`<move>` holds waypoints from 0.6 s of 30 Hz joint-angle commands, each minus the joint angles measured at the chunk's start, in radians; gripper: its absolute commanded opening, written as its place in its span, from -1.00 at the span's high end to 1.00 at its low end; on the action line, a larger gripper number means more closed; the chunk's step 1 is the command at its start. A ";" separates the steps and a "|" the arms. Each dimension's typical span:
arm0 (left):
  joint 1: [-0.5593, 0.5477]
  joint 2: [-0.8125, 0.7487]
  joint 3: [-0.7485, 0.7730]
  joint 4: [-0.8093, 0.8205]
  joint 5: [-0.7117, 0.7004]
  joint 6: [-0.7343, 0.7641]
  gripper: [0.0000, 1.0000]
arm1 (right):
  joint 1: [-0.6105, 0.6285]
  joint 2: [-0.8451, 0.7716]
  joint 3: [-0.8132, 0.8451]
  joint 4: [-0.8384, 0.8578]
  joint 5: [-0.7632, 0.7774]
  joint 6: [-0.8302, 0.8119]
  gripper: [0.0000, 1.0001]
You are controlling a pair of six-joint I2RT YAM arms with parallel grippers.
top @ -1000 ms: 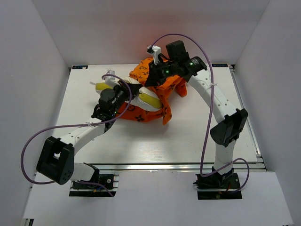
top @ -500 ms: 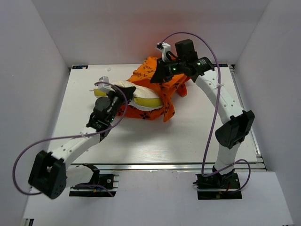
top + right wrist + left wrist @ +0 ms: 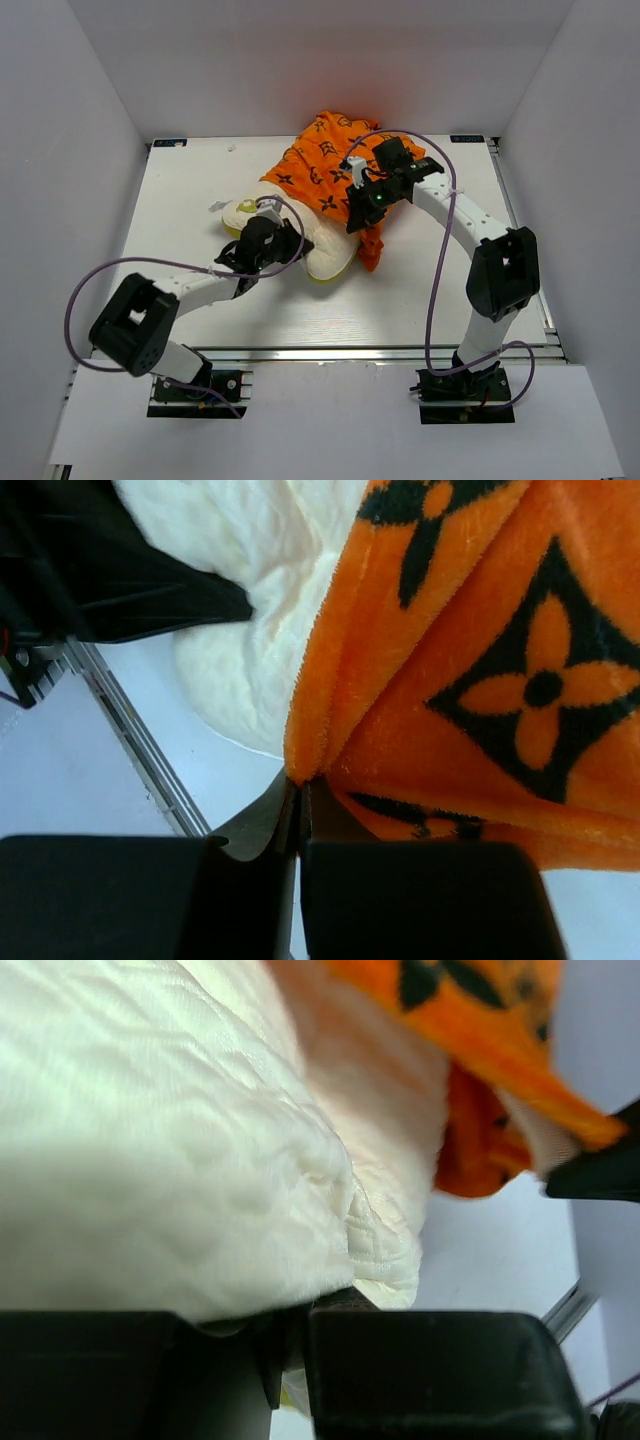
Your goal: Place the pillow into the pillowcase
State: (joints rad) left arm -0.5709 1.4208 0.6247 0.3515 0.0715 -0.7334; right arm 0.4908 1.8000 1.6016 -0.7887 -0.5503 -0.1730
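Drawn farther over pillow (image 3: 322,255) than a second ago: pillowcase (image 3: 318,165), hem clamped tight in right gripper (image 3: 298,805), arm bent inward, wrist tipped down. Mid-insertion, judging by pillow's bare near end. Left gripper (image 3: 290,1330), arm stretched low, pinches pillow edge lying just above it. Next calls for tugging hem toward left gripper.

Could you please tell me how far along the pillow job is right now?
Partly done: the orange flower-printed fabric pillowcase covers the far part of the thick cream-white foam pillow. In hand: the right gripper pinches the case's edge, and the left gripper grips the pillow. Remaining: the pillow's near end is bare.
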 commanded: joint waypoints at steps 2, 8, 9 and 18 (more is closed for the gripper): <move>-0.007 0.089 0.082 -0.108 0.106 0.063 0.44 | 0.023 -0.102 -0.037 0.005 -0.157 -0.031 1.00; -0.009 -0.105 0.072 -0.244 0.016 0.144 -0.16 | 0.028 -0.068 -0.006 -0.075 -0.168 -0.141 0.07; -0.007 -0.144 0.075 -0.276 0.002 0.185 -0.25 | 0.025 -0.073 -0.012 -0.083 -0.157 -0.155 0.00; -0.073 -0.467 0.108 -0.511 -0.098 0.417 -0.53 | -0.153 -0.177 0.035 -0.073 -0.132 -0.207 -0.57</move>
State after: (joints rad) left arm -0.6018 0.9897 0.6853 -0.0883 0.0292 -0.4473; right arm 0.4103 1.7153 1.5696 -0.8436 -0.6445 -0.3489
